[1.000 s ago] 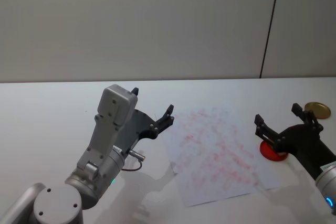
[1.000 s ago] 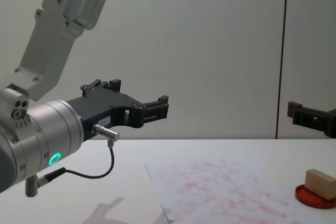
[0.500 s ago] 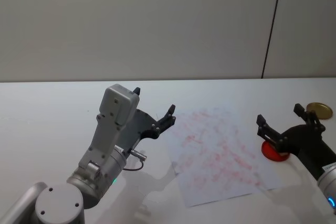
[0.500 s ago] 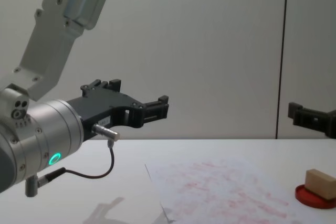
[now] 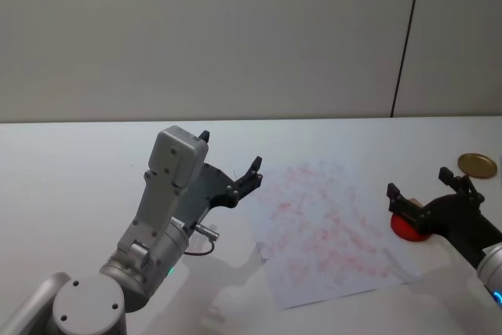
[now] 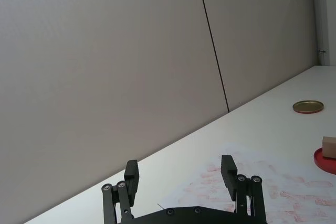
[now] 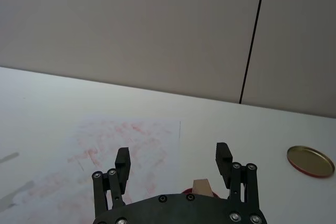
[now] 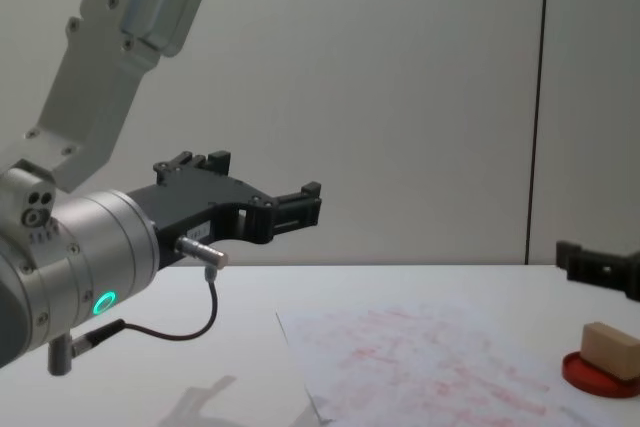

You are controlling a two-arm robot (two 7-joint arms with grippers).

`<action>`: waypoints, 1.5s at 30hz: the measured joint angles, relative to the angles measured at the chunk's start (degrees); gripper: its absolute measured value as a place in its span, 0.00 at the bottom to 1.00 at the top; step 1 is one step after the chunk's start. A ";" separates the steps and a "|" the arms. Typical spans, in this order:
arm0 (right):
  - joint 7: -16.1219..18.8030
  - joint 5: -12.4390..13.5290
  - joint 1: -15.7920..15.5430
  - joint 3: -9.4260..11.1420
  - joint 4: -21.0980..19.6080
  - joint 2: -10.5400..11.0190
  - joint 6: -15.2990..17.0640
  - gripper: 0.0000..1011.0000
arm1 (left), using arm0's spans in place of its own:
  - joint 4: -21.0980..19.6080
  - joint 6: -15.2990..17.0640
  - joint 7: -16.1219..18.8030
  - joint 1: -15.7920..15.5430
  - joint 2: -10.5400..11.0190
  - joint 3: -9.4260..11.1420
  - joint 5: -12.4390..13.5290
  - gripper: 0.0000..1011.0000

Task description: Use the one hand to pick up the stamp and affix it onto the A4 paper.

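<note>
Bright, even light falls from above; the left arm [image 5: 167, 194] casts soft, pale shadows on the white table [image 5: 70, 170]

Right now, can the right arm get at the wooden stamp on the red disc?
Probably yes. The right tool hangs open above the stamp, nothing between them; the left tool hangs left of the paper.

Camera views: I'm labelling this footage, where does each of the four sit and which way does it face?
Head: high, looking down at the table; both arms show, left pincer and right pincer open.
Chest: low, looking across the table; left arm large, stamp sits on the red disc.
Left wrist: behind the left pincer, facing the wall and A4 paper.
Right wrist: behind the right pincer, looking down over the stamp.
Shared: both wrist views show the gold lid.
</note>
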 joint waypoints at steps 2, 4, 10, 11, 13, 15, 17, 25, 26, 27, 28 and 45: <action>0.59 0.10 0.59 0.14 1.18 0.01 0.66 0.99 | 0.00 0.00 0.00 0.00 0.00 0.00 0.00 0.98; 0.90 0.12 0.93 0.24 1.88 0.01 0.99 0.99 | 0.00 0.00 0.00 0.00 0.00 0.00 0.00 0.98; 1.97 0.14 2.18 0.55 4.52 -0.02 2.29 0.99 | 0.00 0.00 0.00 0.00 0.00 0.00 0.00 0.98; 2.06 0.14 2.29 0.57 4.79 -0.03 2.41 0.99 | 0.00 0.00 0.00 0.00 0.00 0.00 0.00 0.98; 2.31 0.14 2.66 0.65 5.61 -0.05 2.76 0.99 | 0.00 0.00 0.00 0.00 0.00 0.00 0.00 0.98; 2.58 0.15 2.98 0.73 6.27 -0.09 3.13 0.99 | 0.00 0.00 0.00 0.00 0.00 0.00 0.00 0.98; 2.74 0.18 3.20 0.76 6.78 -0.11 3.35 0.99 | 0.00 0.00 0.00 0.00 0.00 0.00 0.00 0.98; 3.81 0.21 4.38 0.78 9.60 -0.48 4.47 0.99 | 0.00 0.00 0.00 0.00 0.00 0.00 0.00 0.98; 3.87 0.17 4.48 0.76 9.85 -0.52 4.52 0.99 | 0.00 0.00 0.00 0.00 0.00 0.00 0.00 0.98; 3.93 0.11 4.61 0.74 10.14 -0.58 4.56 0.99 | 0.00 0.00 0.00 0.00 0.00 0.00 0.00 0.98; 4.07 -0.03 4.81 0.69 10.58 -0.66 4.68 0.99 | 0.00 0.00 0.00 0.00 0.00 0.00 0.00 0.98; 4.70 -1.58 6.59 0.12 14.64 -1.59 4.81 0.70 | 0.00 0.00 0.00 0.00 0.00 0.00 0.00 0.98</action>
